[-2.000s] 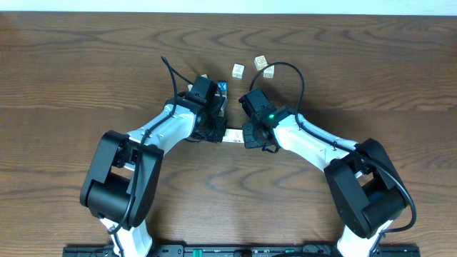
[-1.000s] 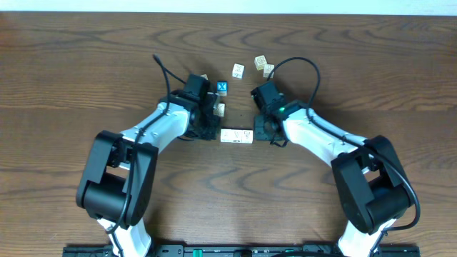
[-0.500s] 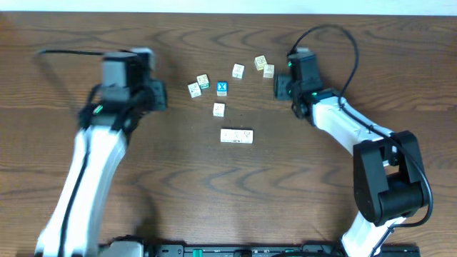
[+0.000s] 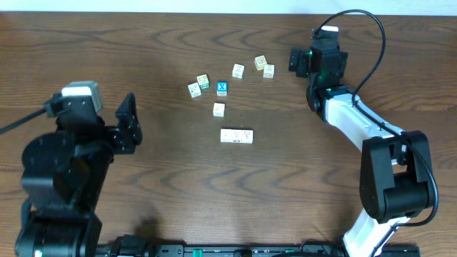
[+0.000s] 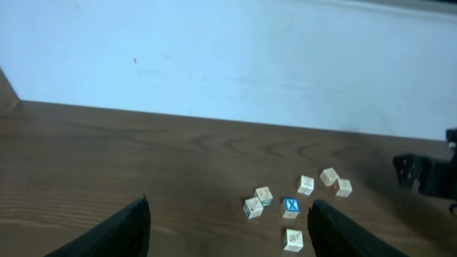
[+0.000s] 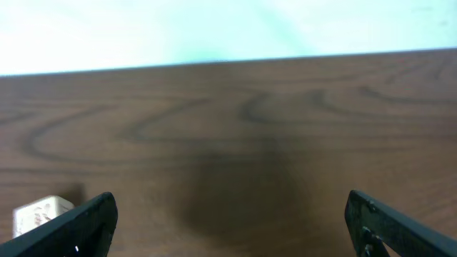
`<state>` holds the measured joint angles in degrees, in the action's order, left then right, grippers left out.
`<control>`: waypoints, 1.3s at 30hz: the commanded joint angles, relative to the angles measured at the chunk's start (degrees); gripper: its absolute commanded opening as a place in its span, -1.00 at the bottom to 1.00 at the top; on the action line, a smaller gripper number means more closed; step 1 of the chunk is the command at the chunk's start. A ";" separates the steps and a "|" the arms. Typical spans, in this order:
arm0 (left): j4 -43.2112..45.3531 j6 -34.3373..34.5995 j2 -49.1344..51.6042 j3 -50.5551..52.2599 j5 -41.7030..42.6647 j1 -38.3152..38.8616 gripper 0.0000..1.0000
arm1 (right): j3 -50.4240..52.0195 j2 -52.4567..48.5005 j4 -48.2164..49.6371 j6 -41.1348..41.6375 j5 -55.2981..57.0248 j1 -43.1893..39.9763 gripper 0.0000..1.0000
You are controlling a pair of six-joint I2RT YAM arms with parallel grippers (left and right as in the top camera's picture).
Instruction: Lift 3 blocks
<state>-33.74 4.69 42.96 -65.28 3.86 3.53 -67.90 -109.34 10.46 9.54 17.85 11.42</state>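
Cream row of three blocks (image 4: pixel 236 135) lies flat on the tabletop (image 4: pixel 214 193), unheld; left end effector (image 5: pixel 228 225) and right end effector (image 6: pixel 228 221) both spread, well apart, empty.

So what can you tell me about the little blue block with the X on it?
The blue block is a small cube whose top face is bright blue with a white X; its sides look pale, like painted wood. It sits flat on the brown wooden table among pale cubes, touching none of them as far as the overhead view shows. Neither gripper is near it.
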 commanded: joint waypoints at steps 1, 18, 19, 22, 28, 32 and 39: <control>-0.76 0.13 -1.31 -0.96 -1.97 -0.15 0.43 | -0.72 -0.39 -2.40 -0.85 1.36 -0.46 0.99; -4.59 0.13 -1.38 -0.96 -0.68 -0.13 0.45 | -0.72 -0.39 -15.69 -0.85 1.18 -0.46 0.99; -4.61 0.13 -1.36 -0.96 -0.68 -0.13 0.46 | -0.72 -0.39 -15.89 -0.85 1.18 -0.46 0.99; -5.16 -0.94 -1.05 -0.92 -2.08 -0.15 0.45 | -0.72 -0.39 -16.72 -0.85 1.18 -0.46 0.99; -3.34 -8.13 -0.28 1.16 -1.95 0.07 0.45 | -0.72 -0.39 -16.76 -0.85 1.18 -0.46 0.99; 14.27 -12.66 -3.26 10.40 0.31 0.02 0.46 | -0.72 -0.39 -16.74 -0.85 1.18 -0.46 0.98; 49.13 -15.61 -18.97 40.28 2.56 -0.48 0.46 | -0.72 -0.39 -16.76 -0.85 1.18 -0.46 0.99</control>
<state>11.90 -8.34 29.06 -33.41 5.43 3.53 -67.90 -109.34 -6.26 9.37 18.02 11.16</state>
